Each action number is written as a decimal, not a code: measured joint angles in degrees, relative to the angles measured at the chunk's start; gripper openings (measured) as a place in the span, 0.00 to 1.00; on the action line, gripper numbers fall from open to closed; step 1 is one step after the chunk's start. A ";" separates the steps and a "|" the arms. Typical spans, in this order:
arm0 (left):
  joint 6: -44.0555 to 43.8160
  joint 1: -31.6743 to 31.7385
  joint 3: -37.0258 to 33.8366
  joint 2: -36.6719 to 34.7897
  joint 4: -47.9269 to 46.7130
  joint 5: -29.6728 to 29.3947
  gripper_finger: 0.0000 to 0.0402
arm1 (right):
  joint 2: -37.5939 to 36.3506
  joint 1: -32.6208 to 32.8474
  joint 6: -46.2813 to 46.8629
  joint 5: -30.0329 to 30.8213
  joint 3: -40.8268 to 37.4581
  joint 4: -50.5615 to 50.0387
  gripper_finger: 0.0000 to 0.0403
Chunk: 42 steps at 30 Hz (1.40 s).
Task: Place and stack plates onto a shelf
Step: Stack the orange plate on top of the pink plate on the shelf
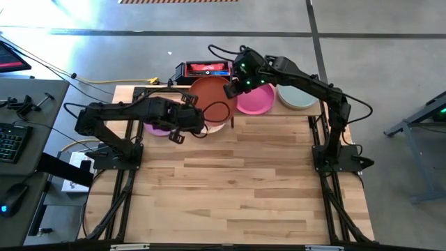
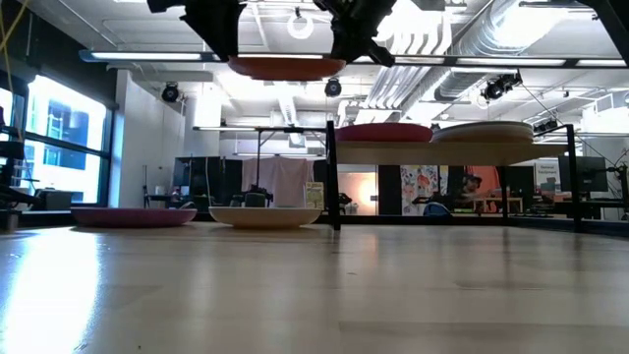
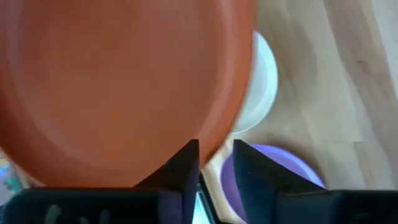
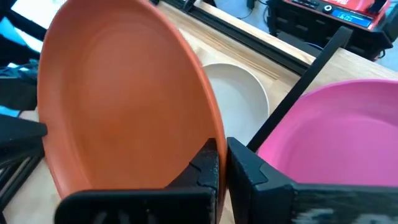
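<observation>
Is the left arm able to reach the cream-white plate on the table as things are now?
Probably not right away. The left pincer is letting go of the orange plate, held up in the air by the right pincer. The cream-white plate lies beneath it on the table, so the arm must finish letting go first.

The high view looks straight down on the whole desk (image 1: 237,181). The low view sits at desk-top height, facing level toward the room behind. Each wrist view looks close past its own pincer. All four share the orange plate (image 1: 211,93) (image 2: 280,67) (image 3: 118,87) (image 4: 118,106).
</observation>
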 joint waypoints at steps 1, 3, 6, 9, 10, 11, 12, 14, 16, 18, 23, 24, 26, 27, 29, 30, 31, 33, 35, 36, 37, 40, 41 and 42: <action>-0.40 0.05 0.00 0.00 -0.37 0.61 0.24 | 0.00 0.00 0.42 0.17 0.00 0.05 0.00; -1.38 0.06 0.00 0.00 -0.28 0.74 0.29 | 0.00 0.00 0.66 0.29 0.00 0.17 0.00; -2.63 0.04 0.00 0.00 -0.20 -0.44 0.34 | 0.00 -0.01 1.48 0.67 0.00 0.10 0.00; -2.86 0.04 0.00 -0.02 -1.56 -2.43 0.36 | 0.00 -0.44 1.55 1.84 0.00 -1.03 0.00; -3.24 0.04 0.00 -0.02 -2.47 -3.35 0.36 | 0.00 -0.82 1.55 1.82 0.00 -1.89 0.00; -3.87 0.04 0.00 -0.02 -3.33 -4.30 0.36 | 0.00 -1.30 1.55 1.82 0.00 -2.77 0.00; -4.75 0.04 0.00 -0.04 -4.14 -5.17 0.36 | -0.02 -1.87 1.57 1.88 0.00 -3.58 0.00; -7.10 0.05 0.00 -0.31 -5.79 -6.12 0.36 | -0.04 -3.11 1.57 1.95 0.00 -5.31 0.00; -9.58 0.47 0.00 -0.60 -6.46 -6.42 0.35 | -0.04 -4.46 1.56 1.92 0.00 -7.08 0.00; -11.46 0.90 0.00 -0.91 -7.01 -6.31 0.35 | -0.07 -5.86 1.28 1.36 0.00 -8.26 0.00; -13.51 2.76 0.00 -2.13 -7.30 -6.31 0.34 | -0.08 -9.68 -0.84 -3.38 0.00 -9.95 0.00; -13.88 3.16 0.00 -2.36 -7.30 -6.30 0.34 | -0.09 -10.47 -1.64 -4.52 0.00 -9.99 0.00; -14.77 4.15 0.00 -2.78 -7.30 -6.29 0.34 | -0.11 -12.26 -3.22 -6.53 0.00 -10.03 0.00; -15.20 4.67 0.00 -2.91 -7.30 -6.29 0.34 | -0.11 -13.24 -4.08 -7.46 0.00 -10.11 0.00; -16.25 5.80 0.00 -3.10 -7.28 -6.23 0.34 | -0.11 -15.35 -5.69 -8.82 0.00 -10.71 0.00; -16.71 6.29 0.00 -3.14 -7.30 -6.12 0.34 | -0.20 -16.46 -6.62 -9.40 0.00 -11.05 0.00; -17.31 6.88 0.00 -3.17 -7.30 -5.96 0.34 | -0.24 -17.54 -7.62 -10.20 0.00 -11.46 0.00; -18.31 8.04 0.00 -3.17 -7.29 -4.57 0.34 | -0.41 -19.80 -9.51 -11.85 0.00 -12.38 0.00; -19.42 9.24 0.00 -3.17 -7.28 -2.70 0.34 | -0.56 -21.93 -11.41 -12.59 0.00 -13.40 0.00; -19.93 9.86 0.00 -3.17 -7.27 -1.81 0.34 | -0.59 -22.83 -12.41 -13.15 0.00 -13.85 0.00; -20.39 10.46 0.00 -3.17 -7.22 -1.03 0.34 | -0.59 -23.88 -13.51 -13.85 0.00 -14.30 0.00; -21.98 11.99 0.00 -3.17 -6.79 0.28 0.34 | -0.59 -26.62 -17.21 -17.08 0.00 -15.70 0.00; -22.51 12.53 0.00 -3.17 -6.64 0.56 0.34 | -0.59 -27.49 -18.32 -17.93 0.00 -16.07 0.00; -23.18 13.01 0.00 -3.17 -6.63 0.78 0.34 | -0.59 -28.28 -19.47 -18.41 0.00 -16.45 0.00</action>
